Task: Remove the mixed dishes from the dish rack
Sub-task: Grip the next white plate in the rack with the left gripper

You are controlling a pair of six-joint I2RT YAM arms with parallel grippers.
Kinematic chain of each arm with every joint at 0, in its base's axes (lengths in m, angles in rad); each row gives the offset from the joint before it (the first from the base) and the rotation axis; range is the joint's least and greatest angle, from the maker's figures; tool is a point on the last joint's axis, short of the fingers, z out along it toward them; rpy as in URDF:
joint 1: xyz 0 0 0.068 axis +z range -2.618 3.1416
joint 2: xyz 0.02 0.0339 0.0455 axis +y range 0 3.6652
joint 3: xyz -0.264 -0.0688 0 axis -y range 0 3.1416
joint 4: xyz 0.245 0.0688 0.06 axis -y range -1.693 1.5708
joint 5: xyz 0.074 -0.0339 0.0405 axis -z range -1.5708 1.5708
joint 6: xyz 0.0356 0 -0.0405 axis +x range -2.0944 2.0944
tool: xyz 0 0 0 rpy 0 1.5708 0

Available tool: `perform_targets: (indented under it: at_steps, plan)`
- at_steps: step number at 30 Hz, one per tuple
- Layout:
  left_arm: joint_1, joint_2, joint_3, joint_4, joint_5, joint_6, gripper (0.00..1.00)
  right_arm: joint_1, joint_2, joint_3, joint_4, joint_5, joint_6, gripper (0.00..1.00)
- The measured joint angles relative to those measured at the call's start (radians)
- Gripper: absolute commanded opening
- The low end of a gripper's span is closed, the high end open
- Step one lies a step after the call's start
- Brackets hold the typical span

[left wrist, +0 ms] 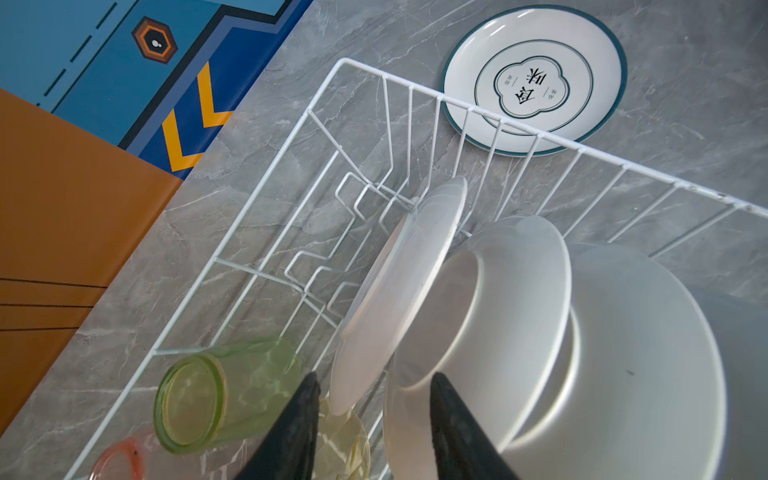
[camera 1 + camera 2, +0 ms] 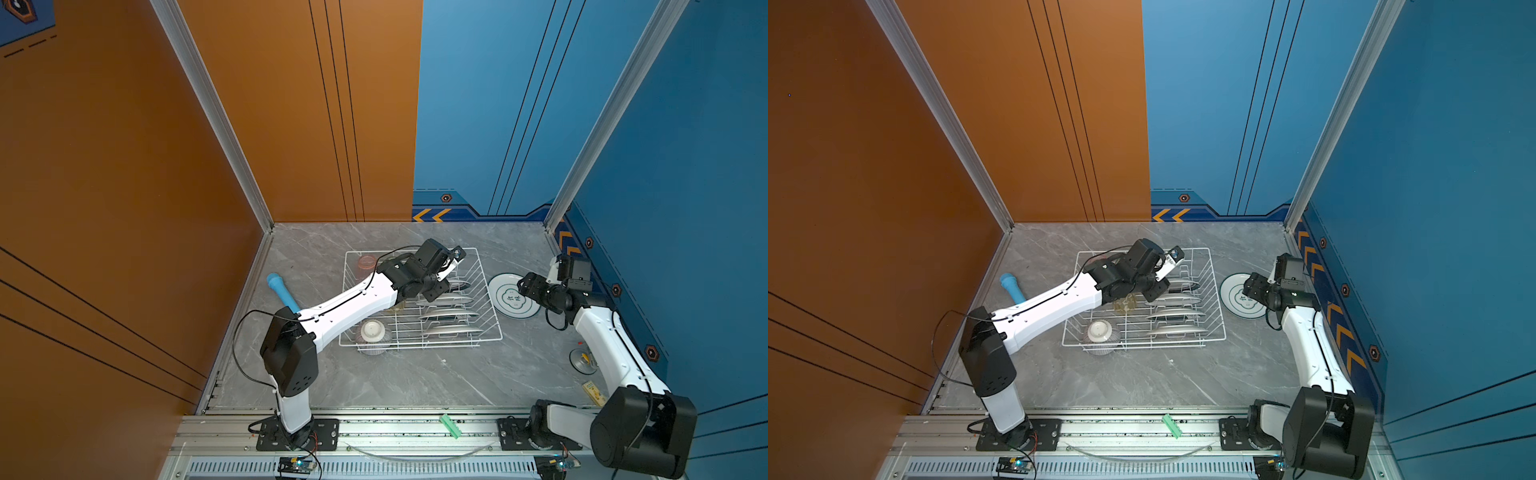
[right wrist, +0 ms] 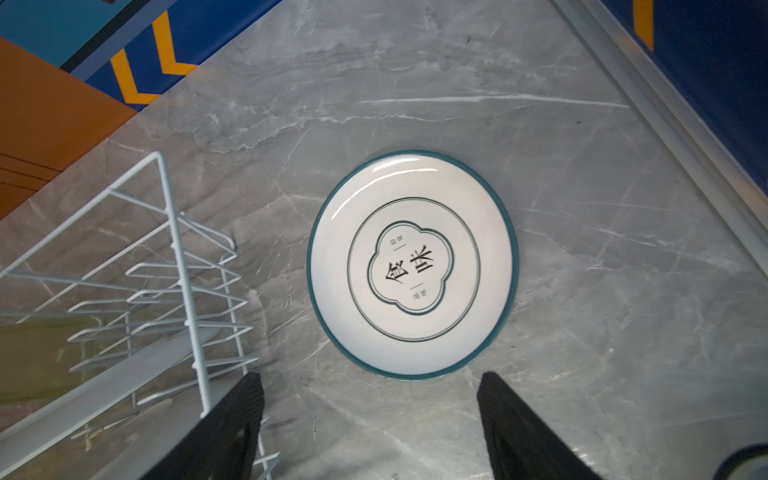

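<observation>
Top and wrist views: one blue cylinder, the dish rack with three tumblers, one bowl, four upright plates under the parted left gripper, one flat plate below the wide-spread, empty right gripper, grey table, orange-blue walls.

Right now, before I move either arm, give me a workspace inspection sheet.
Surface: marble tabletop, no spills.
Job's things: dish rack holds four upright plates, pink tumbler, green tumbler, yellow tumbler; striped bowl upside down at its near-left corner; fifth plate flat beside it.
Clutter: light-blue cylinder; green clip on rail.
Grippers: left gripper open over racked plates; right gripper open, empty.
Cables: black cable loops off left arm.
Surroundings: orange wall, blue wall.
</observation>
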Motion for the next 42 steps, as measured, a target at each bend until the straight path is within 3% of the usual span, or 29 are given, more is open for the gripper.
perform_targets:
  at_steps: [7,23,36,42]
  plan:
    - [0.000,0.058,0.072,-0.045,0.000,0.052,0.50,0.039,-0.005,0.020,-0.014,0.006,0.000,0.80]
    - [0.000,0.232,0.244,-0.141,-0.054,0.183,0.45,0.040,-0.046,0.020,-0.029,0.006,0.000,0.80]
    - [-0.005,0.287,0.293,-0.164,-0.127,0.256,0.25,0.040,-0.055,0.020,-0.029,0.006,0.000,0.80]
    - [-0.007,0.298,0.297,-0.165,-0.172,0.293,0.08,0.040,-0.069,0.020,-0.028,0.006,0.000,0.80]
